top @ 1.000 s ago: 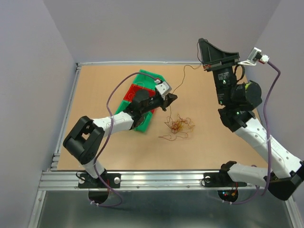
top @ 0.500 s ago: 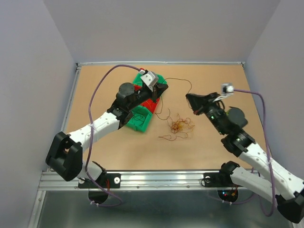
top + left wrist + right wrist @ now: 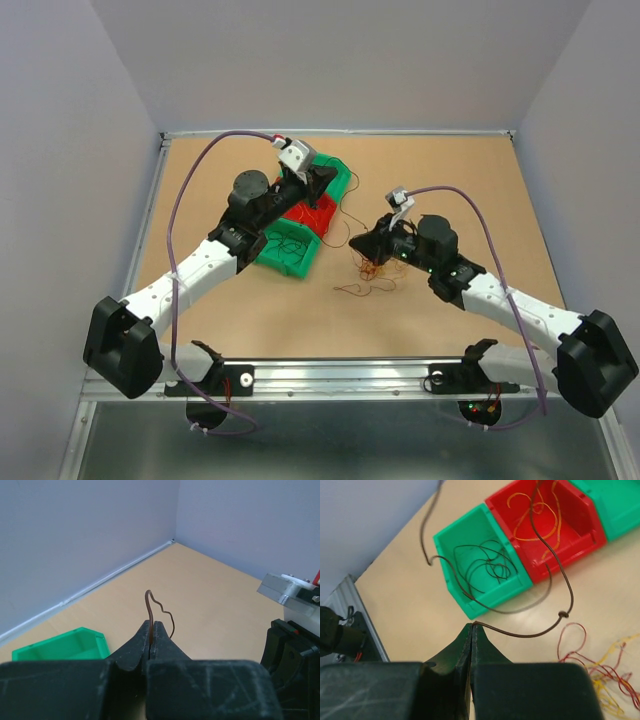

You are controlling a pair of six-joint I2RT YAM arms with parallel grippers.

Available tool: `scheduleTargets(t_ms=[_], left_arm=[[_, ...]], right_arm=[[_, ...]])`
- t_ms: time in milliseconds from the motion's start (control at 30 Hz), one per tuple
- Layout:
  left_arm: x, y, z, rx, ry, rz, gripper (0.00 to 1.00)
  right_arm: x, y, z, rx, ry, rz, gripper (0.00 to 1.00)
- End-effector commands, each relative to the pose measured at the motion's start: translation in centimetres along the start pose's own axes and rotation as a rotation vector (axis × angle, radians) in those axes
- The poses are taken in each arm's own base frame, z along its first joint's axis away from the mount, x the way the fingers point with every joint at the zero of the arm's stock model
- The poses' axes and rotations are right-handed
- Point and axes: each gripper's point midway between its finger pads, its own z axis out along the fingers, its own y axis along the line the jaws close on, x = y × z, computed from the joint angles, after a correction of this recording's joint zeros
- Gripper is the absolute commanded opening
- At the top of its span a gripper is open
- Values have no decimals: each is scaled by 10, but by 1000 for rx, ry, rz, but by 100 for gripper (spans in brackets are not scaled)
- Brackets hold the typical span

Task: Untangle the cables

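A thin dark brown cable (image 3: 540, 634) is held at both ends. My left gripper (image 3: 325, 178) is shut on one end, which sticks up curled from its tips (image 3: 151, 625) above the bins. My right gripper (image 3: 356, 241) is shut on the other end at its tips (image 3: 472, 626), low over the table left of the tangle. The brown cable carries a small knot (image 3: 562, 614) and loops up over the red bin. The tangle (image 3: 378, 264) of orange-yellow and reddish cables lies on the table, with its edge in the right wrist view (image 3: 600, 677).
Three bins stand in a row. A near green bin (image 3: 495, 597) holds black wires. A red bin (image 3: 560, 562) holds orange wires. A far green bin (image 3: 343, 172) also shows in the left wrist view (image 3: 60, 647). Walls enclose the table.
My right arm has come down from high at the back right to low beside the tangle. My left gripper has moved back over the bins. The brown cable hangs slack between them.
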Motion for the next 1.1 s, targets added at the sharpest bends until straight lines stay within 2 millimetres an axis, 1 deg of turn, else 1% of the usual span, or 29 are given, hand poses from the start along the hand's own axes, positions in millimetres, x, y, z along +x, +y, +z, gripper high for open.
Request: scheduleTargets(t_ms=[0, 233, 467, 567, 700, 733, 800, 833, 900, 1000, 1067], left_arm=[[-32, 0, 1, -11, -67, -12, 0], [-27, -2, 2, 0, -50, -33, 0], [-19, -5, 4, 14, -32, -62, 0], [-17, -6, 5, 21, -26, -66, 0], [-17, -7, 4, 26, -26, -66, 0], [-17, -7, 4, 26, -26, -64, 0], [-16, -7, 5, 26, -24, -65, 0], [-16, -7, 4, 27, -24, -65, 0], [-16, -8, 4, 29, -24, -65, 0], [-15, -8, 5, 30, -21, -66, 0], [-15, -8, 5, 30, -21, -66, 0]], right_arm=[[-26, 30, 6, -182, -122, -103, 0], [-42, 37, 14, -218, -181, -117, 1], [-57, 36, 26, -193, -232, -110, 1], [-61, 31, 31, -159, -248, -95, 1], [-65, 31, 35, -160, -261, -98, 10], [-65, 31, 36, -161, -261, -98, 15], [-66, 32, 37, -167, -265, -97, 20], [-66, 32, 38, -168, -266, -95, 25], [-68, 33, 38, -172, -275, -95, 28], [-70, 36, 38, -187, -283, -97, 28], [-68, 38, 39, -200, -280, -98, 32]])
